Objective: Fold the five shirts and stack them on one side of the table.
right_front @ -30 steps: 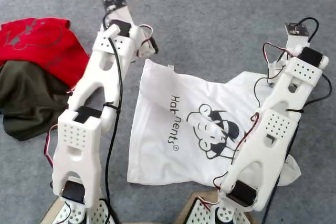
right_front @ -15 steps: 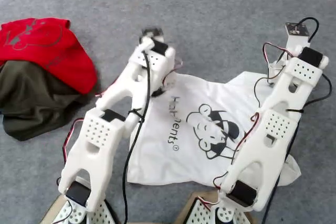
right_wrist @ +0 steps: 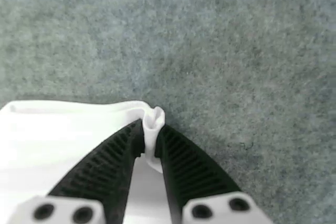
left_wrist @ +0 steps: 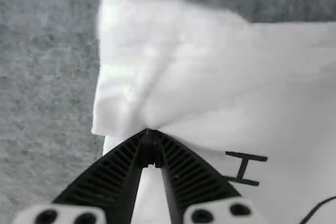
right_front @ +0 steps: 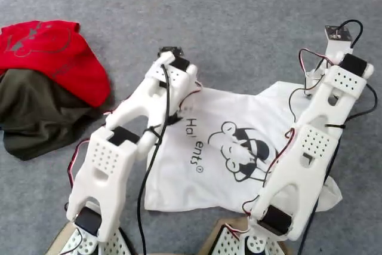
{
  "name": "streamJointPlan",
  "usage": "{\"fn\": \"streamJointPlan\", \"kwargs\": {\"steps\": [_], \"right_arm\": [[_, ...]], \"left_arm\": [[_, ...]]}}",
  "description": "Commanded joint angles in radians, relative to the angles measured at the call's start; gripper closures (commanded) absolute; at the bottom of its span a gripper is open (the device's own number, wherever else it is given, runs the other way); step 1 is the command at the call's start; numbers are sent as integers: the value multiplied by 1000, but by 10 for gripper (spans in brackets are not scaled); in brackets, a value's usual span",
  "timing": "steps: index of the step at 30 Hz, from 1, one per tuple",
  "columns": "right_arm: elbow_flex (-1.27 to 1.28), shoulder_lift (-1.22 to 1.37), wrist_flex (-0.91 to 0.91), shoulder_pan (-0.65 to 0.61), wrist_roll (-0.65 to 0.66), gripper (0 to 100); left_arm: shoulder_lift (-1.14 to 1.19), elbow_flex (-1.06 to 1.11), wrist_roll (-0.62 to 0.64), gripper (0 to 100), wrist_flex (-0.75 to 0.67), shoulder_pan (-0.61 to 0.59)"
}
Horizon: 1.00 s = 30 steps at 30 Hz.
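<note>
From the high view I see the white shirt spread print-up in the middle of the grey bench, between my two arms. A red shirt lies partly over a dark shirt in a heap well off on the left side. In the left wrist view the left claw is clenched on a bunched fold of the white shirt, close to the edge where cloth meets bench, and the fabric puckers out from the tips. In the right wrist view the right claw is pinching a corner of the same shirt. A small nub of cloth sticks out past the tips, with grey bench beyond.
</note>
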Motion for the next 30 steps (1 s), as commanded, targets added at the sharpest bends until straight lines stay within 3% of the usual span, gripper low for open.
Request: {"fn": "streamJointPlan", "kwargs": {"steps": [1,8,13,17,24,30], "right_arm": [[-25,-2,-28,52,-2,985],[-25,-2,-28,52,-2,985],[-25,-2,-28,51,-2,985],[-24,-2,-28,51,-2,985],[-24,-2,-28,49,-2,985],[-24,-2,-28,49,-2,985]], "left_arm": [[-91,142,-40,971,-11,59],[-270,378,-120,971,-121,70],[-338,378,-146,970,-121,-18],[-371,314,-143,957,-98,-85],[-384,93,-86,761,54,-165],[-374,-165,-44,816,100,-202]]}}
